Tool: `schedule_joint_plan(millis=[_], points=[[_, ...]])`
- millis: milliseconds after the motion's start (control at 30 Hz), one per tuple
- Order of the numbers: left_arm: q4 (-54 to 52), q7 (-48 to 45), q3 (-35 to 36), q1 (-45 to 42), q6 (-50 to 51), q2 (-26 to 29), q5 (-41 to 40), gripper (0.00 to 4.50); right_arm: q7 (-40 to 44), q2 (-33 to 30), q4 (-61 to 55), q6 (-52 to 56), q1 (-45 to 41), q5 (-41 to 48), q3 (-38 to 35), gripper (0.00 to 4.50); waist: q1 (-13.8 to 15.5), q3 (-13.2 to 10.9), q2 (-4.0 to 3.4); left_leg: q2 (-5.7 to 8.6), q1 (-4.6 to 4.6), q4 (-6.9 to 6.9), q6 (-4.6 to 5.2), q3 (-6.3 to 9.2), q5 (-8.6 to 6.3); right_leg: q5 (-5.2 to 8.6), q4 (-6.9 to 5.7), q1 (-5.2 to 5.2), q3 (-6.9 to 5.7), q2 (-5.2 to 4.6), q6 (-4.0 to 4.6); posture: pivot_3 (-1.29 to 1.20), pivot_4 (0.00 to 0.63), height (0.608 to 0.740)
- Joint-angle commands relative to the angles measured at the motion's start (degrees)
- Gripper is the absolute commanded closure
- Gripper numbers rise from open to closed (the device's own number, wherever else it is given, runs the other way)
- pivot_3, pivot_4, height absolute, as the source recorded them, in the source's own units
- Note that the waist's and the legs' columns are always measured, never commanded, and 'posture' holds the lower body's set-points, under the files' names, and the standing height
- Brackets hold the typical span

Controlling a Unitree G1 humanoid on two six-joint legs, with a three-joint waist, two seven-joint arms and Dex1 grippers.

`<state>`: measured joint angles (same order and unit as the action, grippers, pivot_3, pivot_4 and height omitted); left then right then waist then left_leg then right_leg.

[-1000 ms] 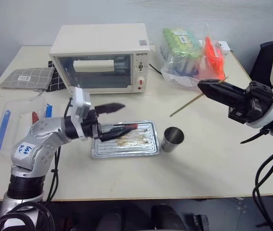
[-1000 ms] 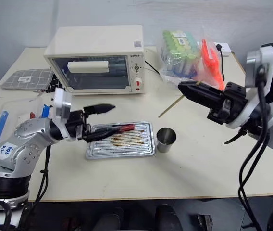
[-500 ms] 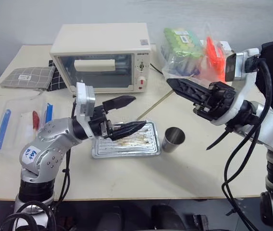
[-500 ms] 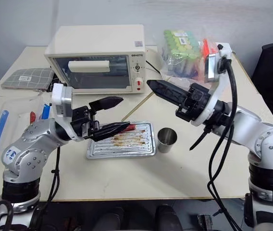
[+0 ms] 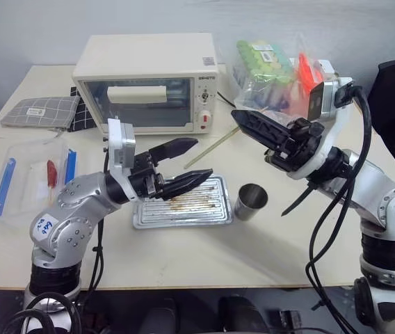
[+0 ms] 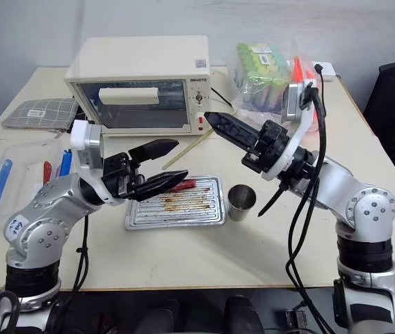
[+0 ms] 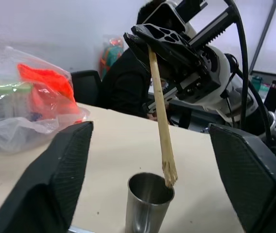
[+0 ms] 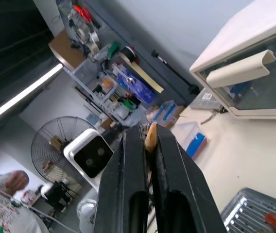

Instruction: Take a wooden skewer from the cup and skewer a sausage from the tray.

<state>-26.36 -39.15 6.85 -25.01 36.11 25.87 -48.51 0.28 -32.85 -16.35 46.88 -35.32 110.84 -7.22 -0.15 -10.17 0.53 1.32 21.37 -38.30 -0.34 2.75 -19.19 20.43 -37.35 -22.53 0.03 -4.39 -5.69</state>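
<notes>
Beige tabletop (image 5: 183, 257) bears ribbed metal tray (image 5: 183, 214), shiny cylindrical cup (image 5: 250, 202)

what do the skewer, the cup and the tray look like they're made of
Skewer: looks like pale, matte wood or bamboo; its lower tip looks frayed and fibrous.
Cup: probably stainless steel; plain grey wall with a soft shine and reflections.
Tray: silvery metal, maybe aluminium or steel; its ribbed bottom catches light, dulled by brown grease stains.

Robotics lab; cluttered tool shelves (image 8: 113, 73), floor fan (image 8: 55, 145), office chair (image 7: 87, 85) behind test table (image 5: 183, 257)
</notes>
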Motion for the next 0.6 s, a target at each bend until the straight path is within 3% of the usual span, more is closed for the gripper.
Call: schedule_joint_plan(millis=[33, 200, 600], points=[[-1.5, 1.6, 1.0, 0.5, -1.4, -1.3, -1.2, 1.61, -1.1, 1.1, -1.0, -1.6, -1.5, 1.8, -1.2, 4.5, 0.0, 0.0, 0.0, 0.0, 0.0, 0.0, 0.0, 0.0, 0.0, 0.0, 0.0, 0.0, 0.0, 0.0, 0.0, 0.0, 0.15, 0.74], [-2.6, 3.4, 0.2, 0.6, -1.0, -2.5, -1.5, 2.71, -2.1, 1.9, -1.3, -2.0, -1.6, 1.8, -1.0, 4.5, 0.0, 0.0, 0.0, 0.0, 0.0, 0.02, 0.0, 0.0, 0.0, 0.0, 0.0, 0.0, 0.0, 0.0, 0.0, 0.0, 0.15, 0.74], [-2.4, 6.4, -0.9, -0.9, -1.3, -5.8, -1.8, 2.71, -3.1, 2.8, -1.8, -2.5, -1.5, 1.7, -0.9, 4.5, 0.0, 0.0, 0.0, 0.0, 0.0, 0.03, 0.0, -0.01, 0.0, 0.0, 0.07, 0.0, 0.0, 0.01, 0.0, 0.0, 0.15, 0.74]])
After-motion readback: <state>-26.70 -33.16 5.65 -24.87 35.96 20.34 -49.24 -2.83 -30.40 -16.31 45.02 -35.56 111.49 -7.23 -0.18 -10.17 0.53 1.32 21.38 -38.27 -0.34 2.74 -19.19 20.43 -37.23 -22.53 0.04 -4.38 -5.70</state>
